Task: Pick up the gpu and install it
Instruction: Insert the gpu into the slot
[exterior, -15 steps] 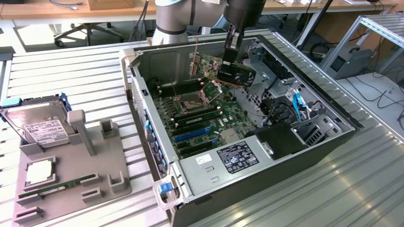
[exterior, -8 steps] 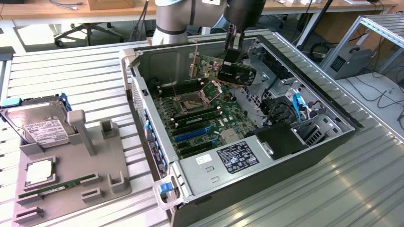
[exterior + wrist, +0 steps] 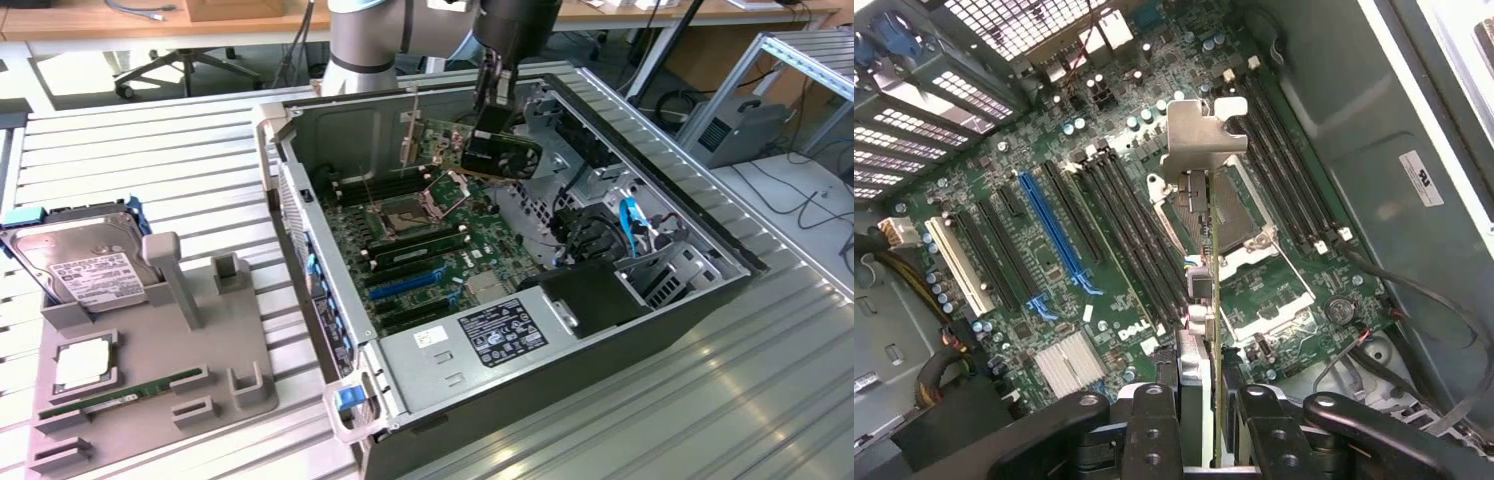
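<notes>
Gripper (image 3: 1202, 410), jaws tight on the gpu (image 3: 1204, 135), above the motherboard (image 3: 1054, 300)

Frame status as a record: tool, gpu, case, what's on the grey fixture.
tool: shut on the gpu, above the open case
gpu: held in the air over the motherboard, not in a slot
case: lying on its side, panel off, board exposed
fixture: at the exterior view's left, holds the hard drive and RAM stick
</notes>
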Robot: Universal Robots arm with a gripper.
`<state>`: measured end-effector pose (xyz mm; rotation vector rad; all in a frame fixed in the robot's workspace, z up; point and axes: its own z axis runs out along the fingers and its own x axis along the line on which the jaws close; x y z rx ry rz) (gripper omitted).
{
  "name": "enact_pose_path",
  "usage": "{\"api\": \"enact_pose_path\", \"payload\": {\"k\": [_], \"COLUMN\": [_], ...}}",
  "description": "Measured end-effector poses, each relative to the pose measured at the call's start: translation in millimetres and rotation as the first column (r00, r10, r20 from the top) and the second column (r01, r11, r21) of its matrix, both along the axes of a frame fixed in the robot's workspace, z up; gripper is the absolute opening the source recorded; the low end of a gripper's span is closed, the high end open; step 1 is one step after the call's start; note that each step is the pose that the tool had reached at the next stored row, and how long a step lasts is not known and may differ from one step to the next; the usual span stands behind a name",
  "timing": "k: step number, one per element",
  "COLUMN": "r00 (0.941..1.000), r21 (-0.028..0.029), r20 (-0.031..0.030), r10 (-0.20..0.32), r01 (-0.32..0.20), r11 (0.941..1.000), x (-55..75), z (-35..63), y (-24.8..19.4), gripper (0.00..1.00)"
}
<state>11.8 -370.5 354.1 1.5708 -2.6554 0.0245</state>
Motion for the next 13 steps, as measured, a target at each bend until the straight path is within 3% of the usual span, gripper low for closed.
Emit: {"api": "enact_pose_path", "payload": {"k": [13], "r00": [0.9995], "r21": [0.0000], "r20": [0.0000], "r10": [0.033], "r01": [-0.033], "r11": [0.9995], "x": [0.0], "z": [0.0], "y": [0.0], "gripper": [0.27]}}
